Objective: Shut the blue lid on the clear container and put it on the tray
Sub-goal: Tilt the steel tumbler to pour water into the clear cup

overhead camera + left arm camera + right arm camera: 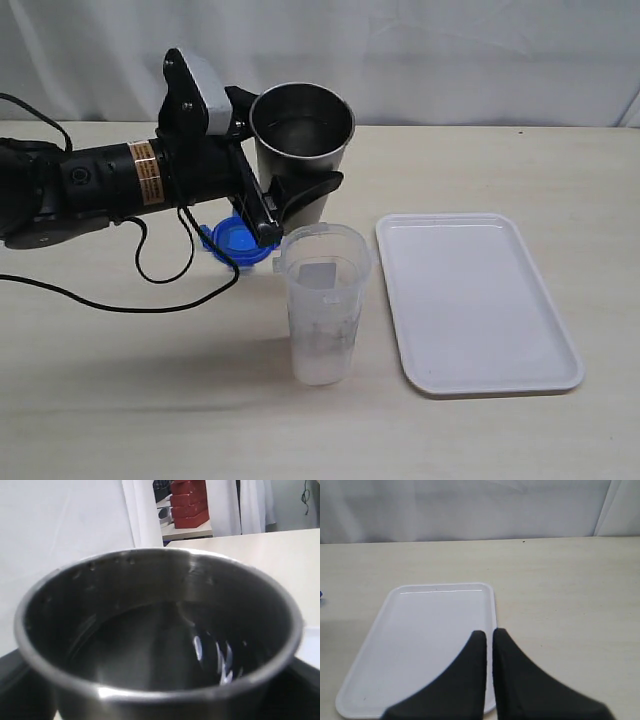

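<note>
The clear container (322, 315) stands upright and open-mouthed on the table, just left of the white tray (475, 300). The blue lid (232, 243) lies flat on the table behind and to the left of the container, partly hidden by my left arm. My left gripper (295, 150) is shut on a grey steel tumbler (302, 125), held upright above the table just behind the container. That tumbler (160, 630) fills the left wrist view. My right gripper (489, 632) is shut and empty, hovering short of the tray's (420, 630) near edge.
A black cable (165, 275) from the left arm loops over the table left of the lid. A white curtain backs the table. Bare tabletop lies in front of the container and right of the tray.
</note>
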Robot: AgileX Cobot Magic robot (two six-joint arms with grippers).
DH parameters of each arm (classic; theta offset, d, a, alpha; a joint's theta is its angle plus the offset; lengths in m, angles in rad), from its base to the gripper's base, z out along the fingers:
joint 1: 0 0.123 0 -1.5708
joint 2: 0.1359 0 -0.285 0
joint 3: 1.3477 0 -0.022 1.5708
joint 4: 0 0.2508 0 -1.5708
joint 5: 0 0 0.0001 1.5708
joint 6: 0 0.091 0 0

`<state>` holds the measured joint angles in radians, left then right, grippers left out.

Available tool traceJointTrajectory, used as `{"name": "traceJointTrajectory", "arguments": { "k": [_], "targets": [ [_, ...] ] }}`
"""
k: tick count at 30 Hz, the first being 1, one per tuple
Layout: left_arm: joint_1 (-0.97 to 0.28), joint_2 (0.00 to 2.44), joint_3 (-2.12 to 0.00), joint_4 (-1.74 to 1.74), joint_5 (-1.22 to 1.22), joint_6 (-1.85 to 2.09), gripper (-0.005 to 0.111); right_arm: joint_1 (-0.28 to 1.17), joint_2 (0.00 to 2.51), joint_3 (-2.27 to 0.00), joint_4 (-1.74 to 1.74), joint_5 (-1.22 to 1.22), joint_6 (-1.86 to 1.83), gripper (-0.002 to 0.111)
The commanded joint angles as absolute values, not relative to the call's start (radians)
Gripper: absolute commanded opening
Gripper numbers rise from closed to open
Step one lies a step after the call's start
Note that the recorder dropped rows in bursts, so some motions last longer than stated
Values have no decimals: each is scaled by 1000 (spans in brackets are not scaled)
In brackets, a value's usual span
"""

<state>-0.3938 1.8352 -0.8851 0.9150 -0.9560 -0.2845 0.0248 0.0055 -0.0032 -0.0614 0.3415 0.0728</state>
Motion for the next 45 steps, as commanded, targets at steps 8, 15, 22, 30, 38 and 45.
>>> {"name": "traceJointTrajectory", "arguments": {
  "k": [8, 15, 22, 30, 38, 45],
  "targets": [
    [-396, 1824, -900, 953, -1056, -156, 0, 26, 0, 0, -60, 343, 76, 5],
    [-396, 1824, -900, 948, -1037, -53, 0, 26, 0, 0, -60, 343, 76, 5],
    [-396, 1824, -900, 947, -1030, -22, 0, 26, 0, 0, -60, 343, 76, 5],
    [-396, 1824, -900, 947, -1030, 26, 0, 26, 0, 0, -60, 343, 76, 5],
    [-396, 1824, -900, 947, -1030, 41, 0, 26, 0, 0, -60, 343, 76, 5],
    [-396, 1824, -900, 947, -1030, 73, 0, 26, 0, 0, -60, 343, 76, 5]
  ]
}}
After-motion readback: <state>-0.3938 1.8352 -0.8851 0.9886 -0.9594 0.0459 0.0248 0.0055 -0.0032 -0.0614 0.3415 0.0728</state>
